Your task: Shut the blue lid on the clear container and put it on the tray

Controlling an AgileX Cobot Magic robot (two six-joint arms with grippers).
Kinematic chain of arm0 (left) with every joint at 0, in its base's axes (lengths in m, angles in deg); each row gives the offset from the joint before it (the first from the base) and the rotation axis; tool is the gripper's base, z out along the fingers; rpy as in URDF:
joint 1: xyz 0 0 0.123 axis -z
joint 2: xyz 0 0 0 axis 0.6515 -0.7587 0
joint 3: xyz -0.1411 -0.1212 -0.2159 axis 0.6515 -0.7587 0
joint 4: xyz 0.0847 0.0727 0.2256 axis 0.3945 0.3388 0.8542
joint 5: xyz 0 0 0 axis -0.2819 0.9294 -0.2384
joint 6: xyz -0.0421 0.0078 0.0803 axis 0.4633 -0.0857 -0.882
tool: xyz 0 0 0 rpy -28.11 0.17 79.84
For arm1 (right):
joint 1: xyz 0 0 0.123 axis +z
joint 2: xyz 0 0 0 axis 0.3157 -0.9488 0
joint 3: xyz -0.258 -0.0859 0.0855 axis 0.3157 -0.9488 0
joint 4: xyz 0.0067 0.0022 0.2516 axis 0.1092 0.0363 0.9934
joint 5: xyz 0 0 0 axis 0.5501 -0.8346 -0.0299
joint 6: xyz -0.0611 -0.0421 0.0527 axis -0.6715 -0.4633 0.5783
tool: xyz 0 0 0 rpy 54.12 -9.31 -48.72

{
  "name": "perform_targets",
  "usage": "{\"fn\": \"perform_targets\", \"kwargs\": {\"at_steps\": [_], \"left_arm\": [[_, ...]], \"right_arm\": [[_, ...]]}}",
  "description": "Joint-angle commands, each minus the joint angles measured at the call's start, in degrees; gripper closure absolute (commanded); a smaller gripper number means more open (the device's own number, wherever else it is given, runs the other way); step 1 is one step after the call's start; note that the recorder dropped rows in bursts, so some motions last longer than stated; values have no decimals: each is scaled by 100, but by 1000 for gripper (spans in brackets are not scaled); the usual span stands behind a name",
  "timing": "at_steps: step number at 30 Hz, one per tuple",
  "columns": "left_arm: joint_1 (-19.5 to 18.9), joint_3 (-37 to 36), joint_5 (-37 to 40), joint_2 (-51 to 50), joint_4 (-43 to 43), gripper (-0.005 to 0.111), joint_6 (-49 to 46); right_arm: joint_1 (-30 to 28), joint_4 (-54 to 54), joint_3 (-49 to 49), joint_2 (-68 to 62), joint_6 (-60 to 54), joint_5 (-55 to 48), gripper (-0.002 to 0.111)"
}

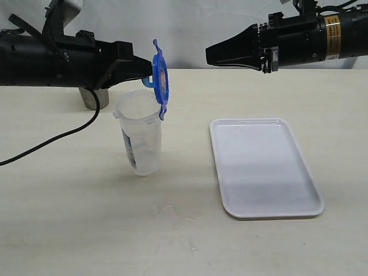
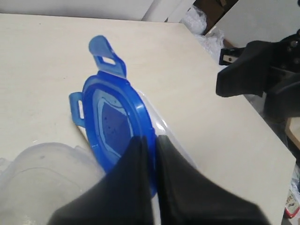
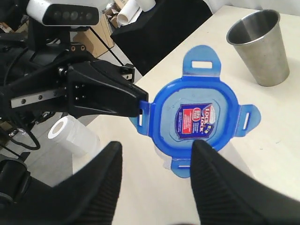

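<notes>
- While the left gripper [image 1: 148, 72] is clamped on one edge of the blue lid [image 1: 161, 77], the lid stands on edge in the air, with its lower flap at the rim of the clear container [image 1: 141, 138]; contact cannot be confirmed.
- The clear container stands upright and uncovered on the table [image 1: 69, 218], left of the tray [image 1: 264, 172] in the exterior view and apart from it.
- The right gripper [image 1: 211, 57] hangs above the table with its jaws apart, holding nothing.
- A grey metal cup [image 1: 89, 99] stands behind the left arm.
</notes>
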Motion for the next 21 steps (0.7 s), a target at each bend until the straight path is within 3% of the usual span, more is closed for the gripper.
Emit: {"fn": "perform_targets", "kwargs": {"at_steps": [1, 12, 21], "left_arm": [[3, 50, -234, -13, 223, 107, 178], [3, 50, -32, 438, 223, 107, 250], [3, 28, 114, 634, 1173, 107, 1177]], "right_arm": [[-8, 2, -30, 3, -44, 4, 63], [-8, 2, -30, 3, -44, 4, 63], [-8, 2, -69, 3, -44, 4, 63]]}}
